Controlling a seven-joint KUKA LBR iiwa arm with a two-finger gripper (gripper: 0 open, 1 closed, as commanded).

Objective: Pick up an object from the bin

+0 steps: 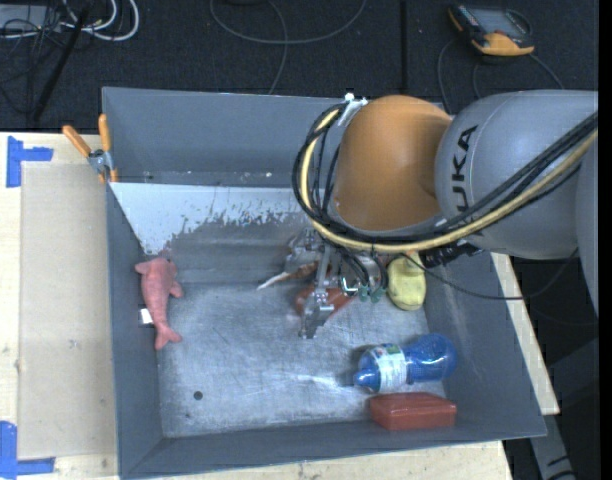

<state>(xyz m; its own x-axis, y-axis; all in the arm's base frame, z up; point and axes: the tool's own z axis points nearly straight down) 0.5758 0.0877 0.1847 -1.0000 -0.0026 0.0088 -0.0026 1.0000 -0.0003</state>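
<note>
End effector (314,315) is seen low in the middle of the bin (236,368), beneath the orange wrist cover (386,158). Whether it is spread or pressed together cannot be told, as the view there is too cluttered.

Bin contents are noted by size:
- A blue bottle (406,361) with a white label lies on its side toward the front right.
- A pink fish-shaped toy (159,298) lies along the left wall, well apart from the rest.
- A red block (411,410) lies at the front wall, just beside the bottle.
- A yellow rounded thing (406,283) lies by the right wall, near the end effector.
- A small reddish-brown thing (308,298) is seen right at the end effector, with a pale stick (271,282) jutting left of it.

Progress, as judged: the descent into the bin looks made, but no grasp is confirmed and nothing is seen lifted. A secure grip and the lift are taken to be left.
</note>
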